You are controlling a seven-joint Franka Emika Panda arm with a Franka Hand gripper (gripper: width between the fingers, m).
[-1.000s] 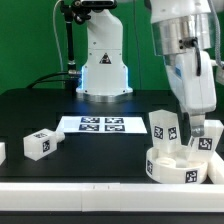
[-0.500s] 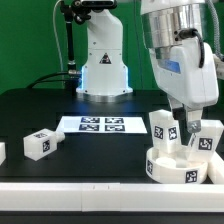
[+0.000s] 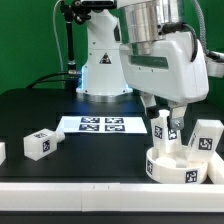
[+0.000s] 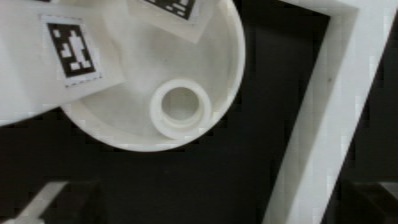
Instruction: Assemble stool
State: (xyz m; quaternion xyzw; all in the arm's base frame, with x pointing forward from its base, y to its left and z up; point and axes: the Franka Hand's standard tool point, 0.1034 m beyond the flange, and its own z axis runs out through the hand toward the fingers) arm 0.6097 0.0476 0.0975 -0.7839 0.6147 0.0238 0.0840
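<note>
The white round seat (image 3: 178, 167) lies at the front of the exterior view's right. Two white tagged legs stand in it: one on its left side (image 3: 162, 127), one on its right side (image 3: 208, 137). A third leg (image 3: 40, 144) lies loose on the table at the left. My gripper (image 3: 172, 120) hangs over the seat, right beside the left standing leg, and holds nothing. In the wrist view the seat (image 4: 125, 90) shows an empty round socket (image 4: 178, 106), and the legs show tags. My gripper (image 4: 210, 215) is open, with one finger (image 4: 43, 205) at the frame's edge.
The marker board (image 3: 100, 125) lies mid-table in front of the robot base (image 3: 103, 70). Another white part (image 3: 2, 151) sits at the far left edge. A long white border rail (image 4: 324, 120) runs past the seat. The table's front edge is near the seat.
The arm has swung toward the exterior view's left and turned its wrist. The gripper has moved from the right standing leg to beside the left one. Both legs stay standing.
</note>
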